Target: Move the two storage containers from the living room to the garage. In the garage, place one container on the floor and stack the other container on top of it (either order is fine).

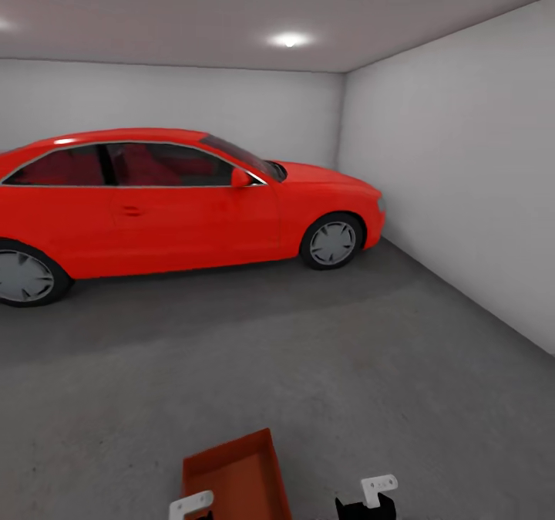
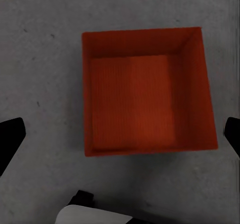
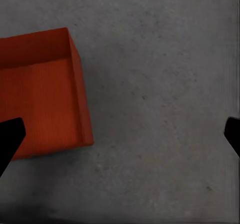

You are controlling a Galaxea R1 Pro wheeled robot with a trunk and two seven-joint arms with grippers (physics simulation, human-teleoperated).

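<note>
Orange-red storage container (image 2: pixel 147 92) sits on grey concrete garage floor (image 1: pixel 347 366), directly below wide-open, empty left gripper (image 2: pixel 120 134). Right gripper (image 3: pixel 120 134) open, container just beside it. Red car (image 1: pixel 177 200) far ahead.

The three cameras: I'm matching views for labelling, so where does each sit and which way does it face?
Head view: high on the robot, facing forward-down across the garage floor at the red car; both grippers' tips show.
Left wrist view: straight down into the storage container; dark fingertips.
Right wrist view: down at floor; container's edge.
All three share that container.
</note>
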